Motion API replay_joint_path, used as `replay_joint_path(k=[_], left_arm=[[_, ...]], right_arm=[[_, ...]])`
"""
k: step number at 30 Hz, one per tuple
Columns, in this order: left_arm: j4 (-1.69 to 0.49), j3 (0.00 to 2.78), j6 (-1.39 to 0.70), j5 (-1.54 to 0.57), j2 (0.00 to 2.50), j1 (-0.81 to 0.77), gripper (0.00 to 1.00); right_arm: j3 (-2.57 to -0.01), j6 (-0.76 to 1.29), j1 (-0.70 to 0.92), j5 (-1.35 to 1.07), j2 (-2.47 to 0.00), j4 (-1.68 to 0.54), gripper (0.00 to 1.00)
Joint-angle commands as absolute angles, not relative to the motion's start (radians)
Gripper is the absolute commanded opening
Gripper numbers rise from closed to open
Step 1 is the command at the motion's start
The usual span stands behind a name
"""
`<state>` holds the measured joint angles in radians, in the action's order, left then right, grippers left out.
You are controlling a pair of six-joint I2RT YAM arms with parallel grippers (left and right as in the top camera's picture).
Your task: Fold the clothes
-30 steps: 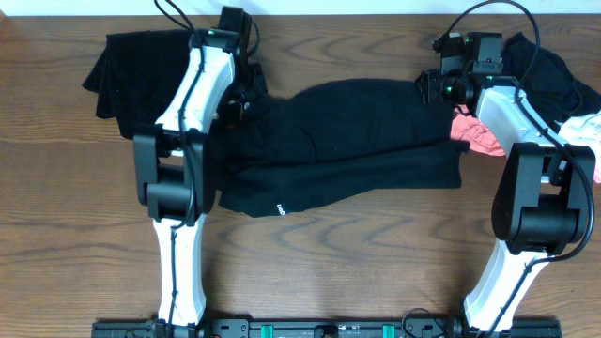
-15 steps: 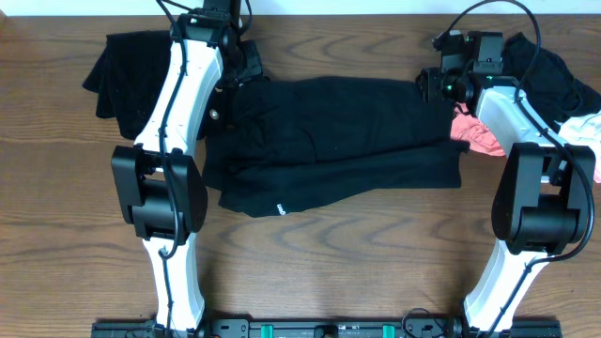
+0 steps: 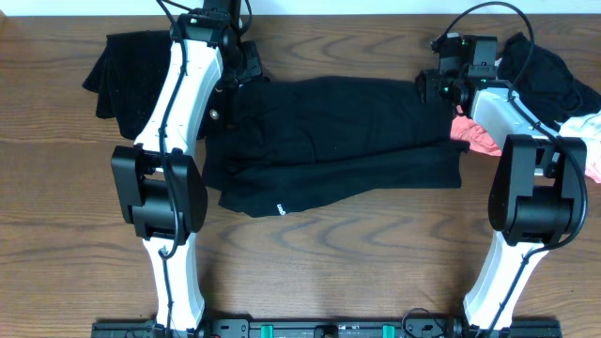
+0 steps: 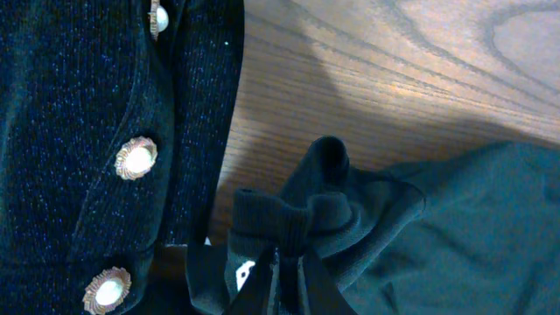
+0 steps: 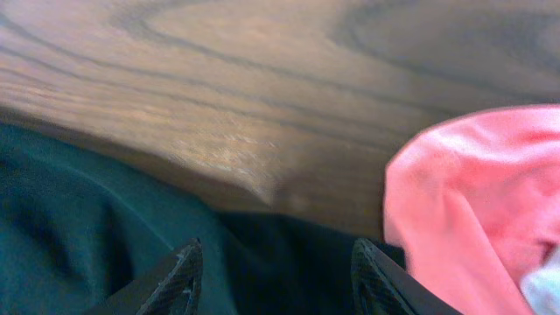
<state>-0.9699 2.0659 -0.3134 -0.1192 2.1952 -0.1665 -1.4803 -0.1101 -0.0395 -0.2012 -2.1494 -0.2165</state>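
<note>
Shirt [image 3: 338,141]: left claw [image 4: 267,276] clamps its upper-left corner; my right claw [image 5: 282,276], jaws apart, holds nothing. Grip upper-right corner, then draw taut.

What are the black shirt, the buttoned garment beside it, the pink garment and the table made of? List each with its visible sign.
Black shirt: thin, smooth matte jersey, likely; it drapes in soft folds.
Buttoned garment: ribbed knit with sparkly flecks, pearly gold-rimmed buttons.
Pink garment: soft, slightly fuzzy cloth.
Table: wood or wood-look laminate, visible grain.
</note>
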Motion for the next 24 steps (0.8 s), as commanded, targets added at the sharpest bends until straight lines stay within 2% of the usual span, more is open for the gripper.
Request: replay_joint_path(k=[1,24], left_arm=[[-0.976,2.090,-0.299,-0.100,2.169,-0.167,0.06],[-0.986,2.089,-0.285,-0.093,2.169,-0.167,0.06]], right_arm=[[-1.494,-0.109,-0.034,-0.105,-2.159,-0.235,0.53],[-1.493,-0.076,-0.091,-0.139,-2.204,-0.243,0.52]])
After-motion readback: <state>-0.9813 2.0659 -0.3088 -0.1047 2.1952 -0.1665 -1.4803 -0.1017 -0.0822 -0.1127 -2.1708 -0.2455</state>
